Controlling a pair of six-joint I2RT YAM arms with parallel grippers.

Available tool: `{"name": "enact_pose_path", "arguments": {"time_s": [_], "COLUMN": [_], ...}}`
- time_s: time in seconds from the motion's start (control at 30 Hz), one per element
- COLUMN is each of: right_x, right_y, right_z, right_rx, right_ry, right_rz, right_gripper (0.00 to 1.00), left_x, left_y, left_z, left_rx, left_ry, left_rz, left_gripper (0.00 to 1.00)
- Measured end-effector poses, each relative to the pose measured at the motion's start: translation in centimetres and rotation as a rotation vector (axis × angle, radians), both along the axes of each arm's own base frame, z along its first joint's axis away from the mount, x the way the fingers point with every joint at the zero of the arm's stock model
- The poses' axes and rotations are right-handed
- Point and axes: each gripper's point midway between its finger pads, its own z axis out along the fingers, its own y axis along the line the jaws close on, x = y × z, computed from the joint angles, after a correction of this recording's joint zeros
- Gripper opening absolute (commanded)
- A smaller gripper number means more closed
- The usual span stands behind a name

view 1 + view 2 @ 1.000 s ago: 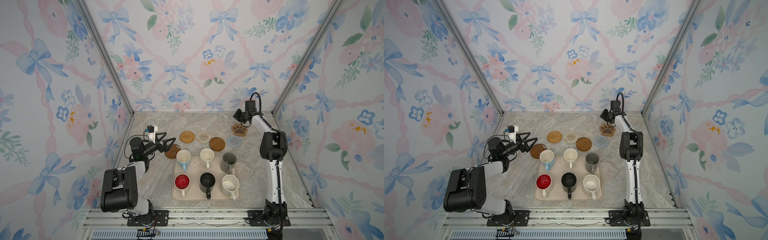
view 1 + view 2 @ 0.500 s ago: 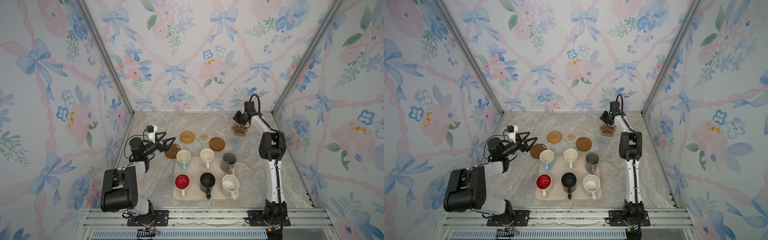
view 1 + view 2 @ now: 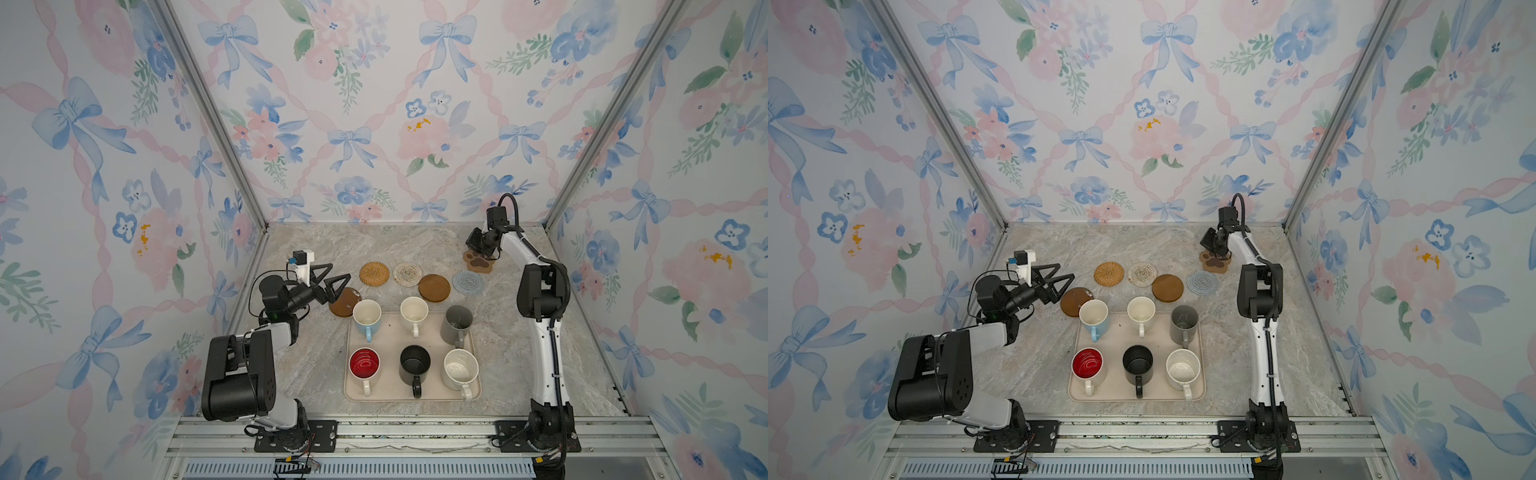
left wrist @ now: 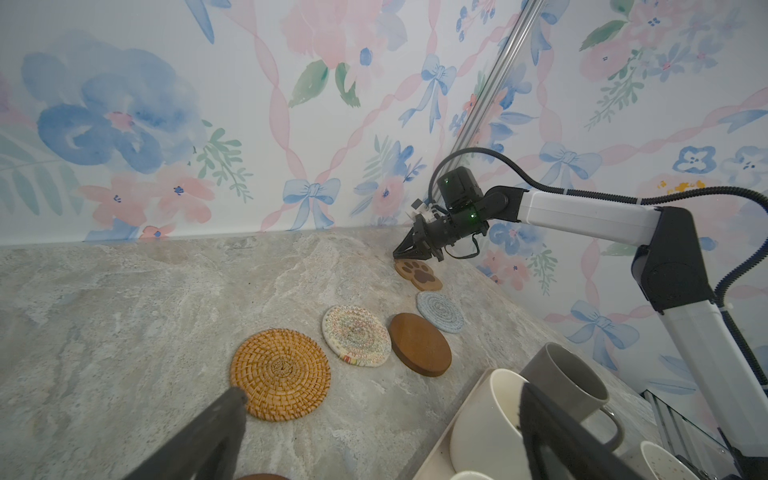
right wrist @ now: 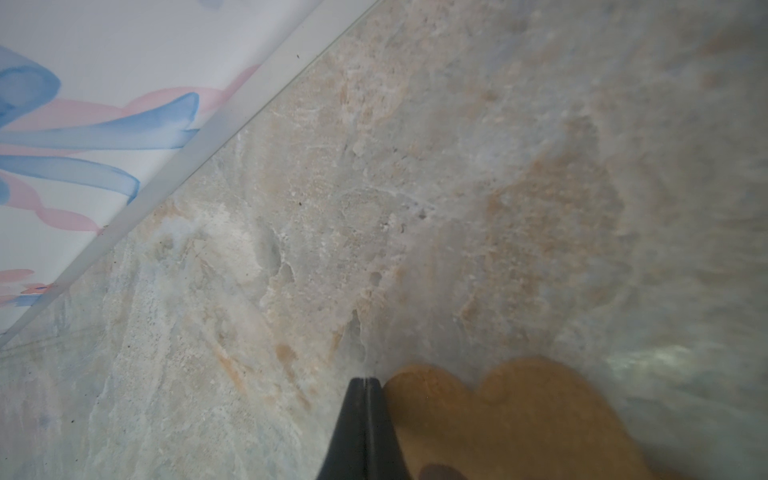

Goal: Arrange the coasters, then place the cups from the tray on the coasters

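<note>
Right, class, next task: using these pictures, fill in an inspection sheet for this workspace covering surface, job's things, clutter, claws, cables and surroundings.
Surface: marble-look table, no spills seen.
Job's things: tray holds six upright cups: light blue cup, cream cup, grey cup, red-lined cup, black cup, speckled cup; beyond it lie the rattan coaster, cream woven coaster, brown disc, blue-grey coaster, paw coaster; second brown disc partly hidden behind the light blue cup.
Clutter: nothing seen.
Claws: left claw open, empty, near the second brown disc; right claw shut, empty, tip beside the paw coaster.
Cables: black hose arcs above the right claw; loose wires at the front rail.
Surroundings: floral walls all round.
</note>
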Motion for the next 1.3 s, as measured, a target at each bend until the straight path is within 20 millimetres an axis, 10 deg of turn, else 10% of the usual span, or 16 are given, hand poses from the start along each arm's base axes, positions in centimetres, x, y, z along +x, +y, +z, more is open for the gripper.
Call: {"name": "enact_pose_path", "arguments": {"time_s": [0.43, 1.3], "right_x": [-0.6, -8.1], "right_y": [-0.3, -5.5], "right_z": [-0.3, -0.6], "right_rx": [-0.021, -0.082], "right_ry": [0.017, 0.128], "right_rz": [0.021, -0.017], "right_gripper": [0.0, 0.0], "left_x": [0.1, -0.1], "left_y": [0.0, 0.0], "left_z": [0.1, 0.5], "left_rx": [-0.013, -0.064], "left_ry": [-0.002, -0.027], "left_rz": [0.0, -0.004], "left_gripper": [0.98, 0.98]}}
